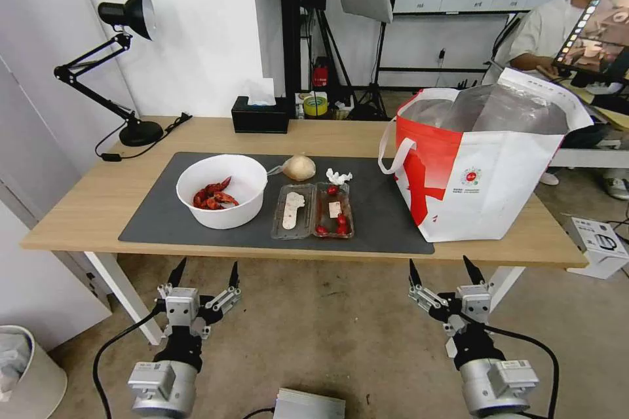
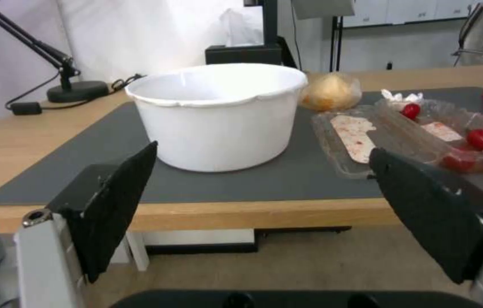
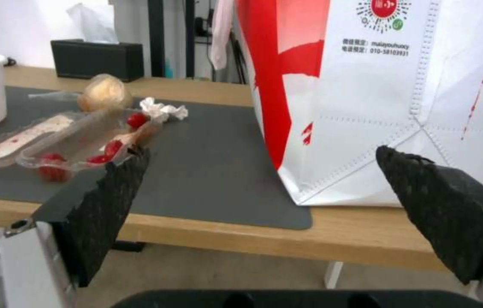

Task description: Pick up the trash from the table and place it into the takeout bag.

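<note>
1. Nothing is picked up yet. In the head view the left claw point(image 1: 204, 273) and the right claw point(image 1: 447, 268) both hang below the near edge of the desk point(image 1: 78, 209), each with its fingers spread wide and empty.
2. All the trash lies on the dark mat point(image 1: 151, 216). Taking the clear hinged tray point(image 1: 312, 210) as the clock's centre, the white bowl point(image 1: 221, 191) of crayfish shells sits at 9 o'clock, the bag-wrapped lump point(image 1: 299, 167) at 12, the crumpled tissue point(image 1: 339, 176) at 1, and the takeout bag point(image 1: 485, 163) at 3, standing open.
3. The step in hand looks like a first reach. The right claw sits nearer the bag, so it seems the better choice for the tissue or the tray, keeping the carry short.
4. The tray lies open and looks flimsy. I would grip one wall near the hinge and keep it level, or the red bits may roll out.
5. The bowl looks too wide for a claw to span. Pinching its rim point(image 2: 218, 100) from above seems safer, and it should stay upright because the shells are loose.
6. Any carry should rise above the bag's top edge and clear the strap handle point(image 1: 393, 157) hanging on its side.
7. Hard to make out: the bag's floor is hidden behind its foil walls, so the room inside is unknown. In the left wrist view the bowl's wall hides the shells. What the lump holds cannot be told.
</note>
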